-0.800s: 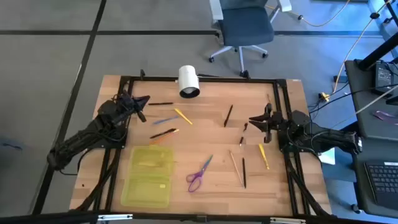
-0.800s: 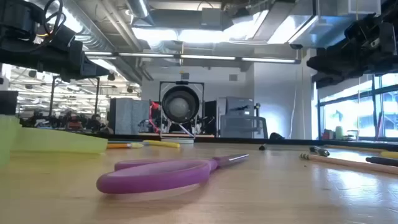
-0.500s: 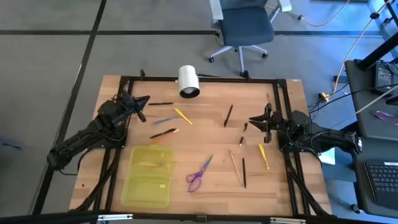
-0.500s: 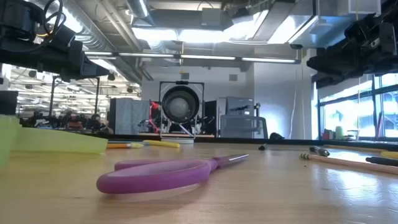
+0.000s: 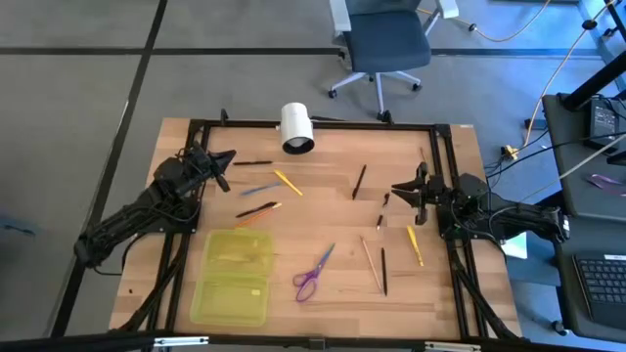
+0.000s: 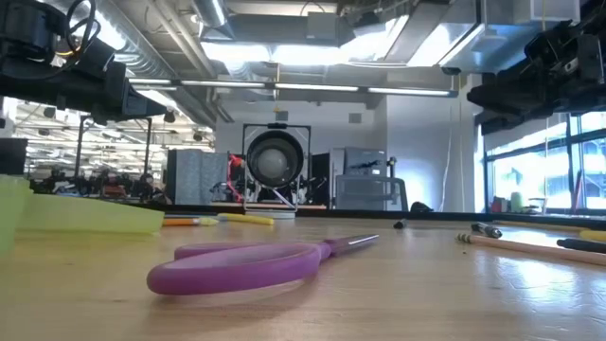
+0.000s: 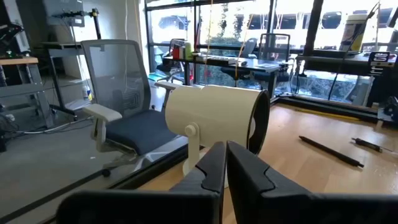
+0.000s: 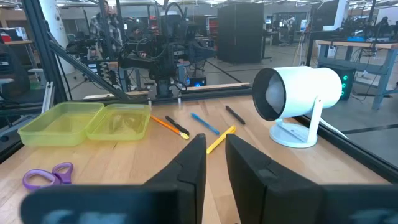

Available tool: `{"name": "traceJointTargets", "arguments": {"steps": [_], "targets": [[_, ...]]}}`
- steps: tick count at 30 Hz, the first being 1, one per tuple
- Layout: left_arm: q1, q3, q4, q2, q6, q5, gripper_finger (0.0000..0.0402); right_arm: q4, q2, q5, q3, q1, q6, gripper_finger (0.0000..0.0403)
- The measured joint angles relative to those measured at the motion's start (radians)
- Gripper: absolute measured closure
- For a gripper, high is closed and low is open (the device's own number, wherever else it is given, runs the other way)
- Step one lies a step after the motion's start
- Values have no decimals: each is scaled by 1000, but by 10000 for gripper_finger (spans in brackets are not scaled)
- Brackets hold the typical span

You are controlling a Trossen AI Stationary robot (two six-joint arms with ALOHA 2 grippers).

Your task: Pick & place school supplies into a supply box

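Observation:
The open yellow-green supply box (image 5: 235,277) lies flat near the table's near-left corner, also seen in the right wrist view (image 8: 87,121). The purple-handled scissors (image 5: 313,273) lie flat to its right, close up in the low view (image 6: 246,265). Pens and pencils are scattered: a yellow one (image 5: 288,182), a black one beside an orange one (image 5: 257,209), a black one (image 5: 359,181), and a tan pencil (image 5: 370,262) beside a black pen (image 5: 382,271). My left gripper (image 5: 227,156) hovers shut at the far left. My right gripper (image 5: 399,188) hovers at the right, open by a narrow gap.
A white cylinder on a stand (image 5: 296,127) sits at the table's far edge, straight ahead of the left gripper (image 7: 225,163). A black frame (image 5: 323,124) runs around the table. An office chair (image 5: 386,44) stands beyond the far edge. A yellow pen (image 5: 416,244) lies near the right arm.

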Motion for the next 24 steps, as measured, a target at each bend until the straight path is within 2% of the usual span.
{"name": "traceJointTargets", "arguments": {"steps": [24], "targets": [[0,0,0,0,0,0,393,0,0,0,0,0,-1,336]]}}
